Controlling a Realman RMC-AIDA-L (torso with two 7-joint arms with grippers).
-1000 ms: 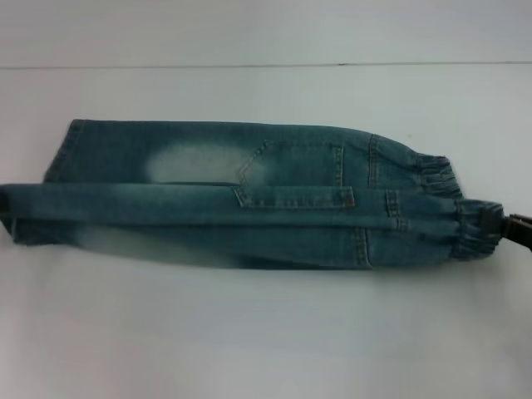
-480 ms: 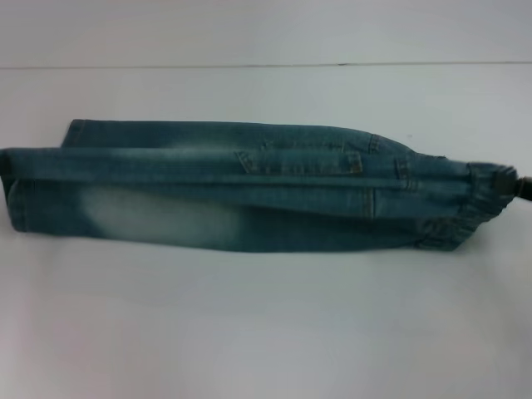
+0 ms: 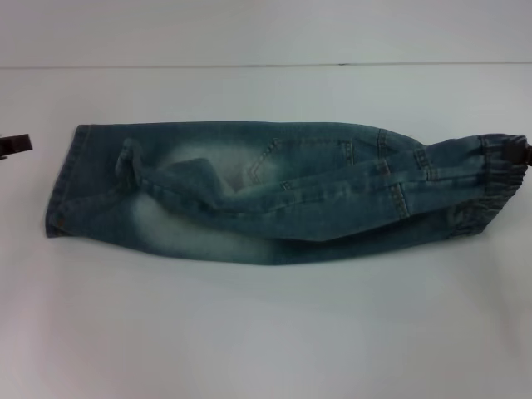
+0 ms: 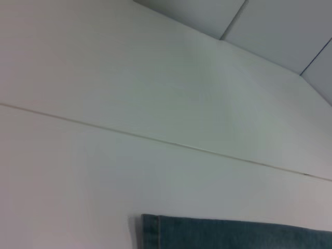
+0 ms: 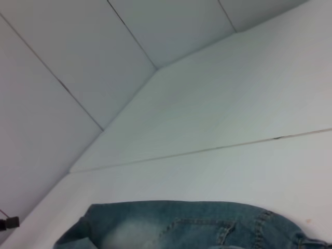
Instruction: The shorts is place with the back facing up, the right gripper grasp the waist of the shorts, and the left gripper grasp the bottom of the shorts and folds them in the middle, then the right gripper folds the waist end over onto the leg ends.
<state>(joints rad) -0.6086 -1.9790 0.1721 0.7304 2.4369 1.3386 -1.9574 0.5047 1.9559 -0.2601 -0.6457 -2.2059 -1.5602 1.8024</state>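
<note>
The faded blue denim shorts (image 3: pixel 274 199) lie folded lengthwise across the white table, back pocket up. Their puckered waist (image 3: pixel 490 162) points right and is raised slightly. My right gripper (image 3: pixel 522 151) shows only as a dark sliver at the right edge, shut on that waist. The leg ends (image 3: pixel 66 183) lie flat at the left, and the upper layer slumps in a crumpled ridge (image 3: pixel 129 162). My left gripper (image 3: pixel 12 145) sits at the left edge, nearly shut and clear of the cloth. The left wrist view shows a hem corner (image 4: pixel 150 231); the right wrist view shows the shorts (image 5: pixel 181 228).
The white table (image 3: pixel 266 332) extends in front of the shorts. A thin seam line (image 3: pixel 249 65) runs across behind them. White wall panels (image 5: pixel 129 41) rise beyond the table.
The left gripper no longer holds the leg hem and is still at the left edge. The lifted upper layer fell and crumpled on the lower leg. The waist end stays held at the right.
</note>
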